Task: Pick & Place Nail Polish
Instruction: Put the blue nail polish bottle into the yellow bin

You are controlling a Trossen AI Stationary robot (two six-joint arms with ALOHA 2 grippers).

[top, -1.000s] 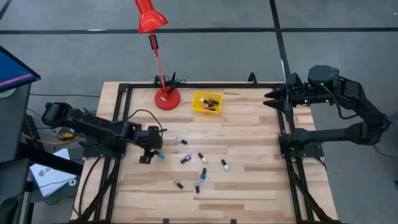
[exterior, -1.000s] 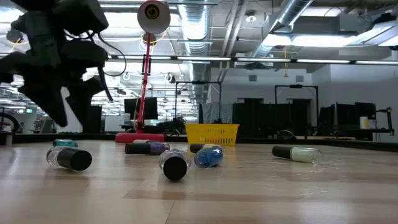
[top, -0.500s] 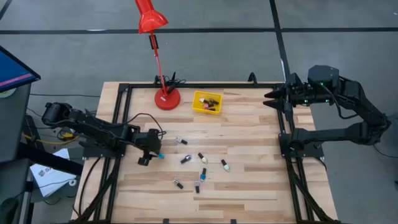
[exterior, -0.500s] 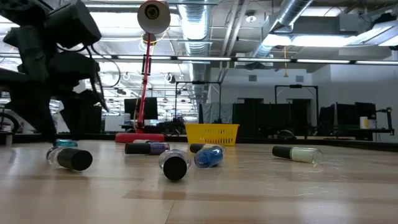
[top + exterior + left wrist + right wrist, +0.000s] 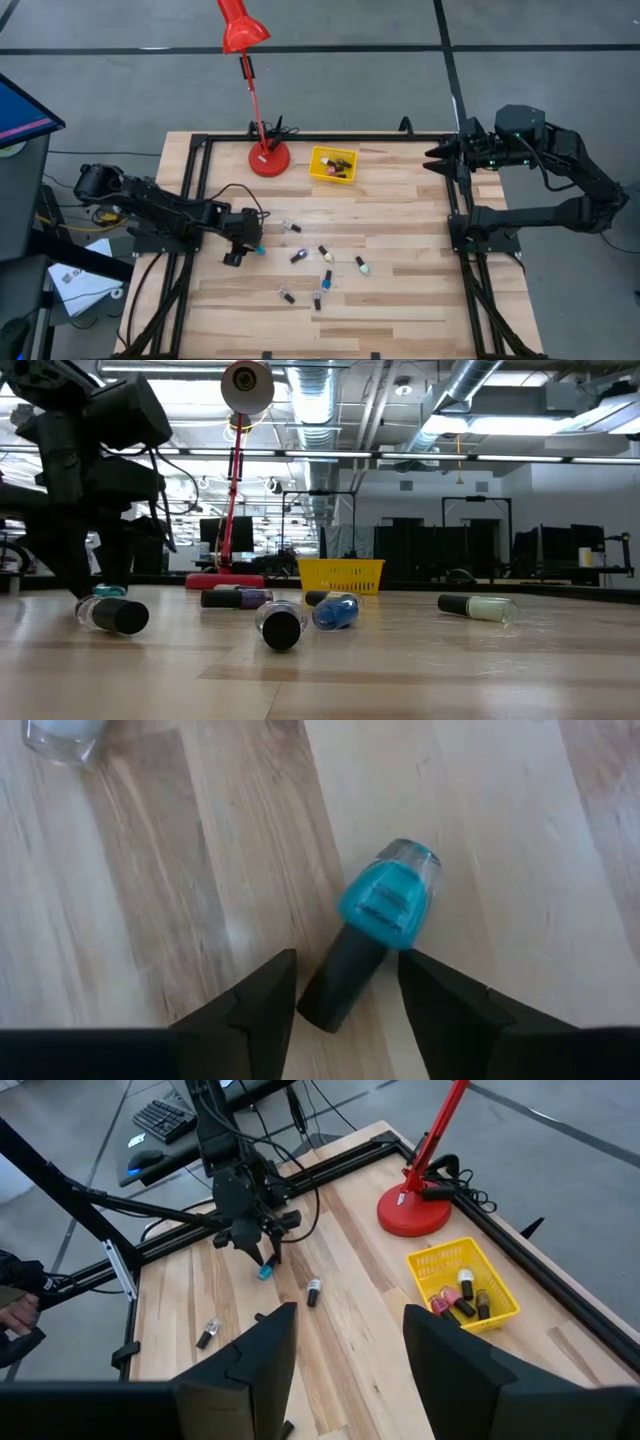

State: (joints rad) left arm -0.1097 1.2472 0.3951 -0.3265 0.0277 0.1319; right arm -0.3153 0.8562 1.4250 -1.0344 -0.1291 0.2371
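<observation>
Where bottles lie, pale wood table [image 5: 400,210], grey floor [image 5: 120,90]

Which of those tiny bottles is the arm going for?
The teal nail polish bottle with a black cap, lying flat at the table's left. It alone sits between the left gripper fingers; the other bottles lie farther right.
</observation>
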